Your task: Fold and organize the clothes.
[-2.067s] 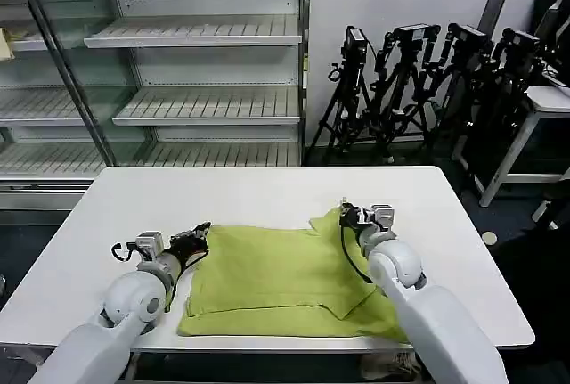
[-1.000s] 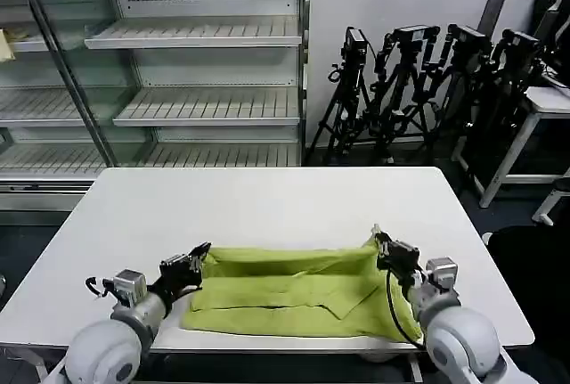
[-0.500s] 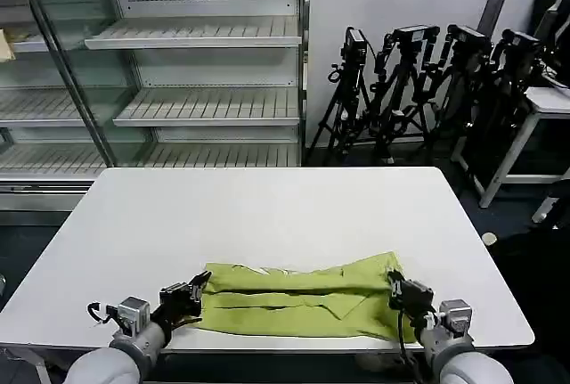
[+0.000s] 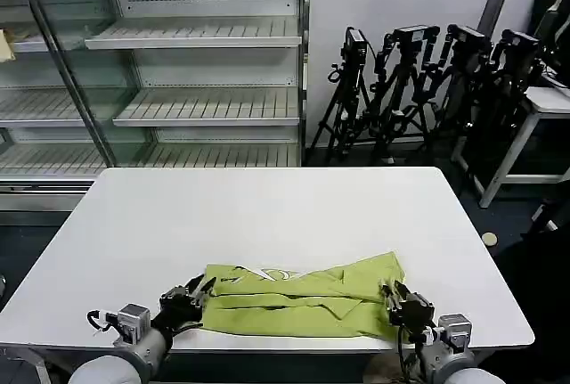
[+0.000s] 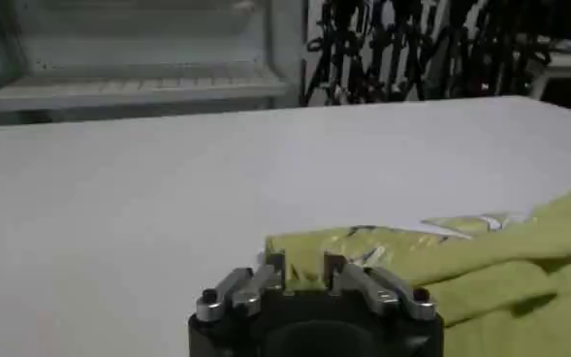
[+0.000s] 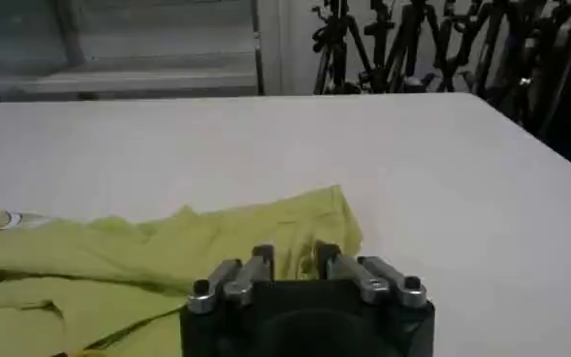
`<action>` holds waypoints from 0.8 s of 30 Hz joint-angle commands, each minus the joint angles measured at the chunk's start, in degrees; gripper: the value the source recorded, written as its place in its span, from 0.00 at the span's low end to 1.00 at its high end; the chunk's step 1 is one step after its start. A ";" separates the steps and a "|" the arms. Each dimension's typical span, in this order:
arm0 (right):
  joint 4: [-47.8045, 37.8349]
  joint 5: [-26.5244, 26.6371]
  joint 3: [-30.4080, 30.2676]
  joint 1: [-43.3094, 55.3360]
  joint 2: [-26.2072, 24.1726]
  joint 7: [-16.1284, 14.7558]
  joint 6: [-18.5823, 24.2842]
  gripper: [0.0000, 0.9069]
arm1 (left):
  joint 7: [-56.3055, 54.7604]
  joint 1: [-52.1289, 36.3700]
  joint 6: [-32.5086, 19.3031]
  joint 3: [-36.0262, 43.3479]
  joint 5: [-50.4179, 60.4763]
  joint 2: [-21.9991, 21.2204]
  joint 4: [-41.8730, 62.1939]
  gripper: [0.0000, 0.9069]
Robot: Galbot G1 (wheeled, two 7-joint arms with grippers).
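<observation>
The shirt (image 4: 298, 299) lies on the white bench (image 4: 267, 206) near its front edge, folded into a long narrow band running left to right, with part of a printed design showing along its far edge. The left gripper (image 4: 198, 299) sits low at the band's left end and the right gripper (image 4: 392, 302) at its right end, each at the bench's front edge. In the left wrist view the left gripper (image 5: 304, 276) has its fingers parted by a narrow gap, with the cloth's corner just ahead and nothing plainly pinched between them. The right gripper (image 6: 295, 260) looks the same in its own wrist view, fingers narrowly apart before the shirt's right corner. The step in hand seems to be the end of a lengthwise fold, with the far half laid over the near half. Next would likely be a crosswise fold, which calls for taking one end of the band and carrying it over toward the other, keeping the layers from sliding.
</observation>
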 commanded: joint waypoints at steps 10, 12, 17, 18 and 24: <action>3.32 -1.55 1.52 -3.85 1.42 0.20 1.18 1.00 | -5.03 3.98 -5.84 1.35 -3.00 -7.27 -1.33 1.00; 3.51 -1.83 1.36 -4.16 1.62 0.20 1.24 1.00 | -5.05 3.59 -6.28 2.27 -1.72 -8.27 0.28 1.00; 3.89 -2.16 2.16 -5.24 1.77 -0.07 1.69 1.00 | -4.79 3.16 -6.50 3.44 0.27 -9.18 2.89 1.00; 3.97 -2.18 2.56 -5.61 1.75 -0.14 1.86 1.00 | -4.72 3.17 -6.53 3.62 0.33 -9.21 3.12 1.00; 4.30 -2.12 3.49 -6.11 1.87 -0.25 2.14 1.00 | -3.17 2.80 -7.26 5.74 3.67 -9.38 5.70 0.08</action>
